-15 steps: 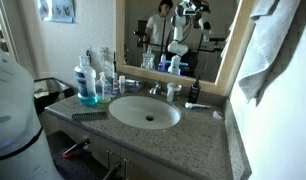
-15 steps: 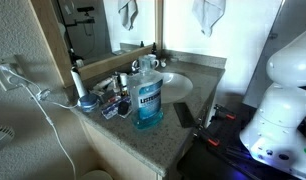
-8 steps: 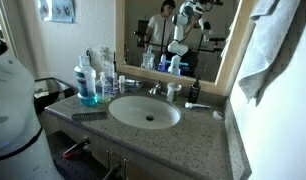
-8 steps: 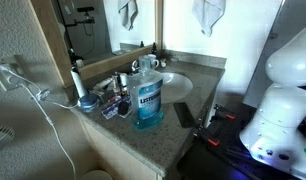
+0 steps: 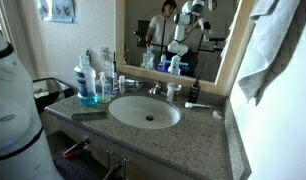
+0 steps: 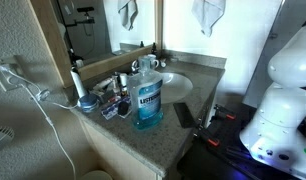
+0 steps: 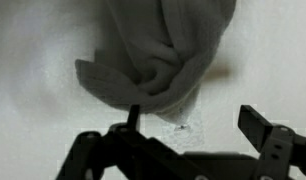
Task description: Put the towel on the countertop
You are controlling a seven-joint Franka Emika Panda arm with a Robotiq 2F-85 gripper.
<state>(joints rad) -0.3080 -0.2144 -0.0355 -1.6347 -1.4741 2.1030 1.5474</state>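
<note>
Grey towel (image 7: 168, 50) hangs bunched on pale wall (image 7: 43, 40), upper middle of wrist view. Just under it, gripper (image 7: 193, 125) at bottom of frame, jaws spread wide, holding nothing. One fingertip (image 7: 133, 115) close to towel's low edge; cannot tell if touching. In both exterior views towel (image 5: 268, 50) (image 6: 206, 14) hangs high, upper right and top of frame, well above speckled table (image 5: 193, 140) (image 6: 123, 135). On table: round sink (image 5: 145, 112), blue bottle (image 5: 87, 82) (image 6: 146, 98) near it.

speckled countertop (image 5: 198, 145); mouthwash bottle (image 5: 87, 86); comb (image 5: 89, 115)
</note>
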